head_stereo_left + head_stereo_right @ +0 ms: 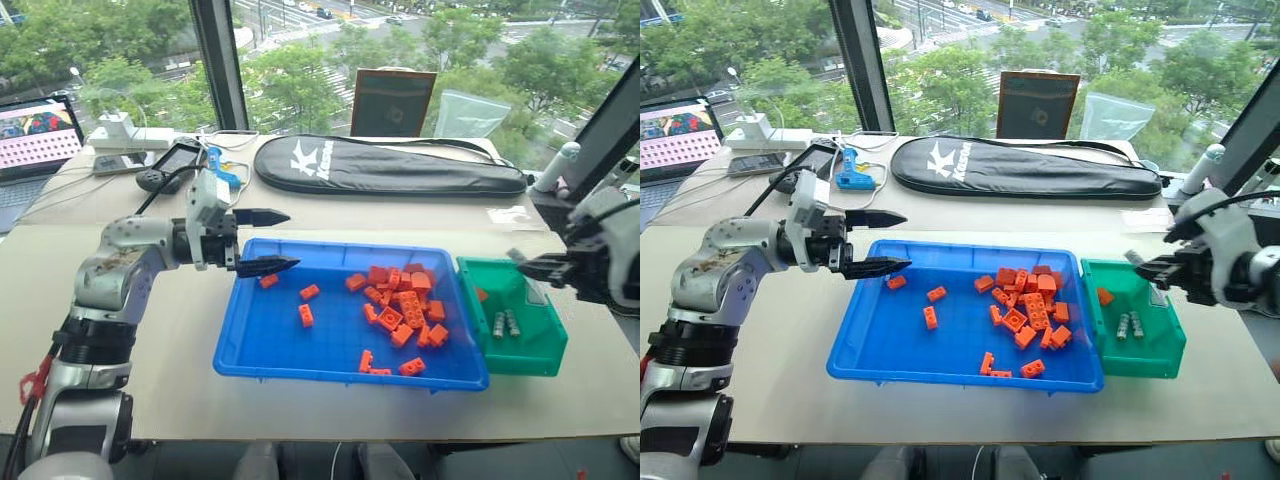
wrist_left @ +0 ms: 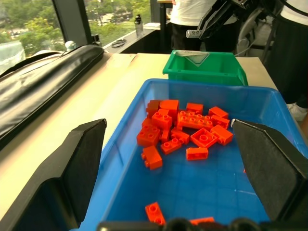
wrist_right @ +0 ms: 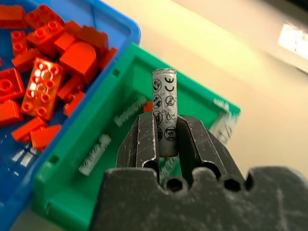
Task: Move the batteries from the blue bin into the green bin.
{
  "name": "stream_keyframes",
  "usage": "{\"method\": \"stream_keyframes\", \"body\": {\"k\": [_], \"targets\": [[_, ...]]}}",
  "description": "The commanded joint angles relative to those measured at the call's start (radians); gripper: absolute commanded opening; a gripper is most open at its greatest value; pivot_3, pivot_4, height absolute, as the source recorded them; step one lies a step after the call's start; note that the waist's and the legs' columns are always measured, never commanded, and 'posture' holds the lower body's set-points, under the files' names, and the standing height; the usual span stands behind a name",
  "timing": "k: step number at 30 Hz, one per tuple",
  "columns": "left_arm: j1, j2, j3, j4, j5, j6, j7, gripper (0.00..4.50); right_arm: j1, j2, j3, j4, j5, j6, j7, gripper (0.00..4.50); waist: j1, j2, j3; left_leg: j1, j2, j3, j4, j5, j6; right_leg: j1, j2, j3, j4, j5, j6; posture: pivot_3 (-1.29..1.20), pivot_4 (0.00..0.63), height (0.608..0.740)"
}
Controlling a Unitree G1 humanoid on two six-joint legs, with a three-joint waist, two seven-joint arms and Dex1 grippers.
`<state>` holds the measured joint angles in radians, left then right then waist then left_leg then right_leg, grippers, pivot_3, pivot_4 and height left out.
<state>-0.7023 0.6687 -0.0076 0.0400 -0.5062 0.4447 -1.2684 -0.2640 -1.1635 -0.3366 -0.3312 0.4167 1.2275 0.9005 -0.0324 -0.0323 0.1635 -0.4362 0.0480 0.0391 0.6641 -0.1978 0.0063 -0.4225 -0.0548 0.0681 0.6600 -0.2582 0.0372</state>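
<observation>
Holding 1 battery [image 3: 164,111] between its fingers above the green bin [image 1: 535,350], the right gripper [image 3: 166,139] is noted; 3 batteries [image 1: 505,324] already lie inside. Left gripper [image 1: 262,241] is spread wide over the blue bin [image 1: 250,355], where none are seen.

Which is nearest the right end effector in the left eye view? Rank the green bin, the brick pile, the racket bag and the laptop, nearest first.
1. Green bin: directly under the right end effector.
2. Brick pile: in the blue bin, just to its left.
3. Racket bag: further back along the table.
4. Laptop: far left corner.
</observation>
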Motion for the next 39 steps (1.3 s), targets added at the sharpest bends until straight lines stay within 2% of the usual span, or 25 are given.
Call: {"method": "stream_keyframes", "body": {"k": [1,4,8,10,19,29,32,35,39], "targets": [[-0.018,0.004,-0.007,0.011,0.042,-0.051,0.01,4.5,0.056,0.015,-0.048,-0.026,0.005,-0.034,-0.02,1.55,-0.001,0.0,0.0,0.0,0.0,0.0,0.0,0.0,0.0,0.0,0.0,0.0,0.001,0.0,0.0,0.0,0.15,0.733],[-0.02,0.006,-0.027,0.019,0.085,-0.045,0.042,4.5,0.048,0.056,-0.05,-0.033,0.022,-0.027,-0.05,2.54,-0.005,0.0,0.0,0.001,-0.001,0.0,0.0,0.001,0.0,0.0,0.0,0.001,0.001,0.0,0.0,0.0,0.15,0.733],[-0.011,0.005,-0.012,0.008,0.084,-0.046,0.053,4.5,0.026,0.054,-0.059,-0.017,0.026,-0.039,-0.066,3.98,-0.004,0.0,0.0,0.001,-0.001,0.0,0.0,0.001,0.0,0.0,0.0,0.001,0.001,0.0,0.001,0.0,0.15,0.733],[-0.004,0.009,-0.004,0.003,0.081,-0.037,0.061,4.5,0.012,0.044,-0.075,0.01,0.015,-0.073,-0.073,4.49,-0.003,0.0,0.0,0.001,-0.001,0.0,0.0,0.001,0.0,0.0,-0.001,0.001,0.0,0.0,0.001,0.0,0.15,0.733],[0.006,0.032,0.002,0.008,0.109,-0.019,0.105,4.5,-0.052,0.088,-0.136,0.066,0.0,-0.284,-0.116,4.49,0.0,0.0,0.0,0.0,-0.001,0.0,0.0,0.001,0.0,0.0,-0.001,0.001,0.0,0.0,0.001,0.0,0.15,0.733],[0.034,0.043,0.042,-0.019,0.095,0.0,0.158,4.5,-0.009,0.163,-0.143,-0.11,0.159,-0.251,-0.081,4.49,0.005,0.0,0.0,0.0,-0.001,0.0,0.0,0.001,0.0,0.001,-0.001,0.001,0.0,0.0,0.001,0.0,0.15,0.733],[0.054,0.035,0.077,-0.02,0.078,0.002,0.187,4.5,0.003,0.271,-0.196,-0.132,0.213,-0.263,-0.138,4.49,0.007,0.0,0.0,0.001,-0.001,0.0,0.0,0.001,0.0,0.001,0.0,0.001,0.0,0.0,0.001,0.0,0.15,0.733],[0.083,0.031,0.118,0.023,0.089,-0.034,0.226,4.5,0.068,0.389,-0.282,-0.081,0.214,-0.387,-0.145,4.49,0.014,0.0,0.0,0.001,-0.001,0.0,0.0,0.001,0.0,0.001,-0.001,0.001,0.0,0.0,0.001,0.0,0.15,0.733],[0.142,0.021,0.145,0.027,0.087,-0.062,0.251,4.5,0.141,0.455,-0.323,-0.023,0.186,-0.521,-0.143,4.49,0.021,0.0,0.0,0.001,-0.002,0.0,0.0,0.001,0.0,0.002,-0.001,0.001,-0.001,0.0,0.001,0.0,0.15,0.733]]}}
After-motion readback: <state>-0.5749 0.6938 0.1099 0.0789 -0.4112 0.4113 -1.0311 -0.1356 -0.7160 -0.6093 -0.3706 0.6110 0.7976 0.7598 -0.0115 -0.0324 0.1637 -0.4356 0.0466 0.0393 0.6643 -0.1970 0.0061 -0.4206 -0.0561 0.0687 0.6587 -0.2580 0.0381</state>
